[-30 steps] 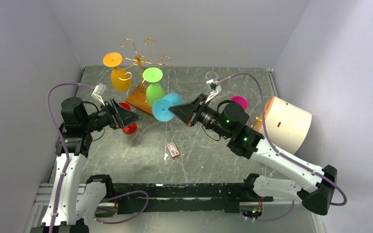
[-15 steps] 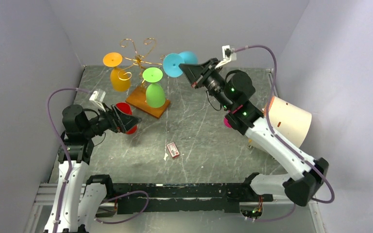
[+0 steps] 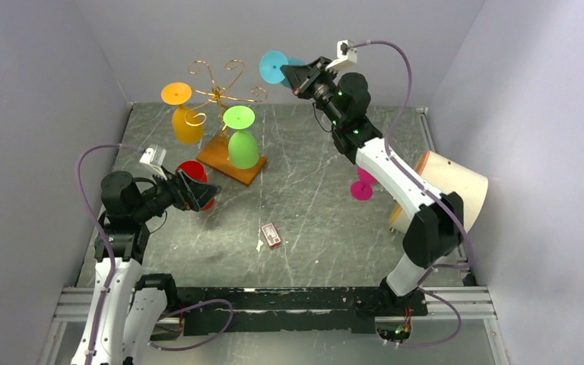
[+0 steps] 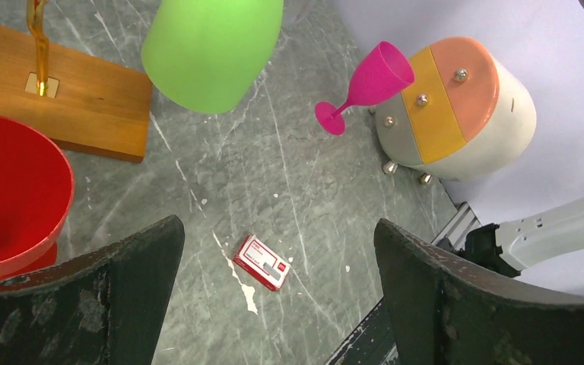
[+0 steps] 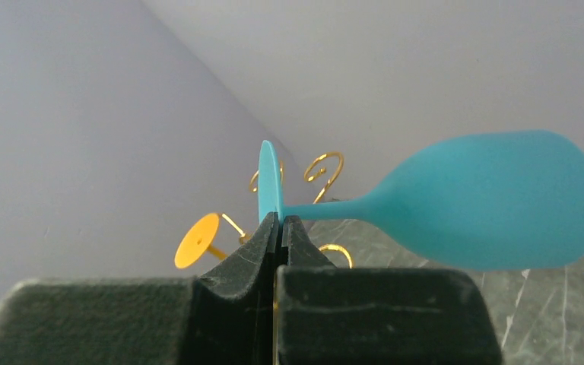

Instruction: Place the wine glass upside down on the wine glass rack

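Note:
My right gripper (image 3: 293, 74) is shut on the round foot of a teal wine glass (image 3: 274, 67), held high in the air to the right of the gold wire rack (image 3: 218, 90). In the right wrist view the glass (image 5: 494, 201) lies sideways, its foot (image 5: 270, 182) pinched edge-on between my fingers, bowl to the right. An orange glass (image 3: 186, 122) and a green glass (image 3: 241, 144) hang upside down on the rack, which stands on a wooden base (image 3: 217, 157). My left gripper (image 3: 198, 187) is open and empty, well above the table beside a red glass (image 3: 195, 173).
A pink wine glass (image 3: 362, 185) stands on the table near a cream drum-shaped object (image 3: 449, 194) at the right. A small red-and-white box (image 3: 271, 234) lies at the table's middle front. Grey walls close in the sides and back.
My right arm has lifted the teal glass up and back, to above the rack's right side. My left gripper has drawn back slightly and stayed open.

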Controlling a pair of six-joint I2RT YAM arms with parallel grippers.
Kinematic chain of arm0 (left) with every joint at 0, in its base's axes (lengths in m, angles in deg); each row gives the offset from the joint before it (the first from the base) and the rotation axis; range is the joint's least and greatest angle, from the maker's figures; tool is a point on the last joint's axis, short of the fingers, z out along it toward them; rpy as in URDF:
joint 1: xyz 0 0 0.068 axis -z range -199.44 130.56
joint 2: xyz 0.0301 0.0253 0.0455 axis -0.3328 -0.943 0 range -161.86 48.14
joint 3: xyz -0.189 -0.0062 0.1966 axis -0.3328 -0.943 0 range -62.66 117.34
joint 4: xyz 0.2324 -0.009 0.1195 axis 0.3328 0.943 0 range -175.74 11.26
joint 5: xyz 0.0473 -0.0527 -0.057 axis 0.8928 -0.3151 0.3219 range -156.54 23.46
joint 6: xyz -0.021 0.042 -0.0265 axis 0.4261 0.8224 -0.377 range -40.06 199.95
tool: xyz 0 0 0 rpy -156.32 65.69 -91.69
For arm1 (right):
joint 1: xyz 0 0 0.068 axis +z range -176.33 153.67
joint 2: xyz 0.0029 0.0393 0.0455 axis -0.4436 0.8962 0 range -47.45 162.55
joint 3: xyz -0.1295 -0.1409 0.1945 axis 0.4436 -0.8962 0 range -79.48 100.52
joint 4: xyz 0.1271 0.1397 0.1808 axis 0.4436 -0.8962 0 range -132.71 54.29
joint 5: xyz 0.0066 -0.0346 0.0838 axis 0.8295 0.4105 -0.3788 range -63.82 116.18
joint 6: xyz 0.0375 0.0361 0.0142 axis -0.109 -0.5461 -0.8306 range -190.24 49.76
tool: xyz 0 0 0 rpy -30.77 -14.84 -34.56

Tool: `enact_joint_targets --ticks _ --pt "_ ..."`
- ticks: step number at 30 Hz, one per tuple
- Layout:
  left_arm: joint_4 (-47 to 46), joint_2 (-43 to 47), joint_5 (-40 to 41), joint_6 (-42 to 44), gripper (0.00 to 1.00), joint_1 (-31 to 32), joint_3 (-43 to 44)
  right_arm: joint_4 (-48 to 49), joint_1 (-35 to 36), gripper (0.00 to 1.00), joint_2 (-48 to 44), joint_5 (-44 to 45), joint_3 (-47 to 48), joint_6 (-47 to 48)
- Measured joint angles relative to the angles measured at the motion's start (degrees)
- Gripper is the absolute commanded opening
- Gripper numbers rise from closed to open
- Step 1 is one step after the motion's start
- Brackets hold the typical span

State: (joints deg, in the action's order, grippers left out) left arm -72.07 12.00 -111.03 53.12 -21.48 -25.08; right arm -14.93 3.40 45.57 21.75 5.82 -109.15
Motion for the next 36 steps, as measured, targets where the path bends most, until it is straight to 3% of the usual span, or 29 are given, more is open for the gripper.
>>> enact_joint_targets --ticks 13,36 --pt "0.13 2.4 1.7 0.94 0.98 2.54 -0.28 -0.92 -0.44 0.0 14.56 -6.82 14.12 -8.68" --pt "1.44 2.89 4.31 1.73 0.98 2.97 -0.28 -3.85 0.63 0.0 16.44 -13.55 14.19 -12.07"
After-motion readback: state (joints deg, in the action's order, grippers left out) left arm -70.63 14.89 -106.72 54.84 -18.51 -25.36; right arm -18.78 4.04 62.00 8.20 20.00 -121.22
